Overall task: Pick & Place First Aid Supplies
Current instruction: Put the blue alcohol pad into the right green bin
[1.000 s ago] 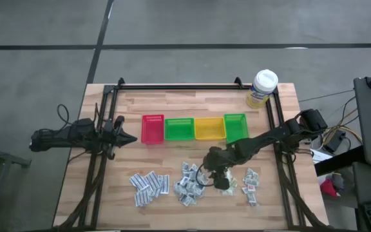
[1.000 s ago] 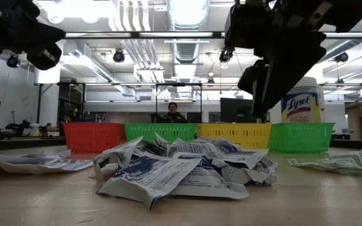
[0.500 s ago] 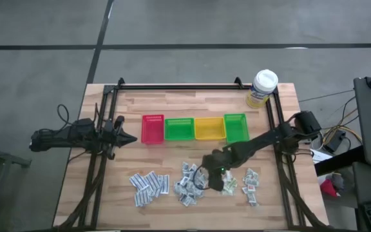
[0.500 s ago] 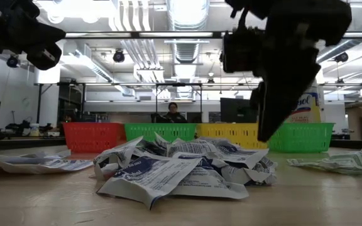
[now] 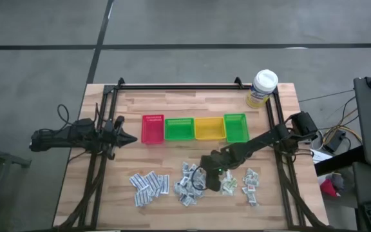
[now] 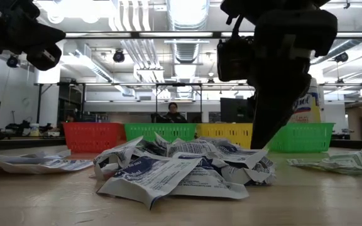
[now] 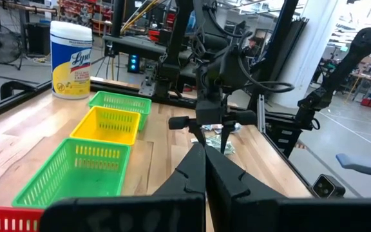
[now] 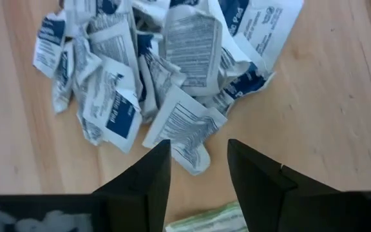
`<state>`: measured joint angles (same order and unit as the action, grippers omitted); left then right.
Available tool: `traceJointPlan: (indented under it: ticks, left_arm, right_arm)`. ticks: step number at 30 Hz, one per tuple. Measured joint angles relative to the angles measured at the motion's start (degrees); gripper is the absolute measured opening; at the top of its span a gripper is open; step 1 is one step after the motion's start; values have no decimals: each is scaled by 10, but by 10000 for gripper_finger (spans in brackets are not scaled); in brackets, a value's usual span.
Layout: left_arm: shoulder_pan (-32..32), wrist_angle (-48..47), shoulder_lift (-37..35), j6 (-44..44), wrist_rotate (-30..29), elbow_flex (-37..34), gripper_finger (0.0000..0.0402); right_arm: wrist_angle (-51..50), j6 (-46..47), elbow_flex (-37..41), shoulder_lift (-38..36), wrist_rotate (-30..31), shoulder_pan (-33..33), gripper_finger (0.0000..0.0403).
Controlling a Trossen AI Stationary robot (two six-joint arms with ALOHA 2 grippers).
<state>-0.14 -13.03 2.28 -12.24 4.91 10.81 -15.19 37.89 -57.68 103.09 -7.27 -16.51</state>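
Observation:
The first aid supplies lie in loose heaps on the near half of the table: grey-silver sachets (image 5: 148, 187), white-blue sachets (image 5: 189, 182), pale green ones (image 5: 228, 185) and white-red ones (image 5: 252, 185). My right gripper (image 8: 198, 151) hangs open, slanting down over the far right edge of the white-blue heap (image 8: 147, 77). One sachet's corner (image 8: 193, 158) lies below the gap between its fingers. In the low view the right gripper (image 6: 259, 135) comes down behind the heap (image 6: 181, 166). My left gripper (image 5: 126, 138) waits shut at the table's left, pointing level.
A row of small bins stands across the table's middle: red (image 5: 152, 129), green (image 5: 179, 129), yellow (image 5: 209, 127) and green (image 5: 236, 127). A white-lidded yellow wipes tub (image 5: 261, 88) stands at the far right corner. A person sits in the room beyond the table (image 6: 172, 113).
My right gripper has sunk toward the white-blue heap and shifted a little toward the table's near left, rolling about its own axis as it went. The sachets have not moved.

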Motion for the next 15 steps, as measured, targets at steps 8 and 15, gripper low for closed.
traceJointPlan:
  ticks: [8, 15]
  left_arm:
    - [0, 0, 0, 0, 0, 0, 0]
    - [0, 0, 0, 0, 0, 0, 0]
  right_arm:
    - [19, 2, 0, 29, 15, -1, 134]
    - [19, 1, -2, 34, 24, -1, 129]
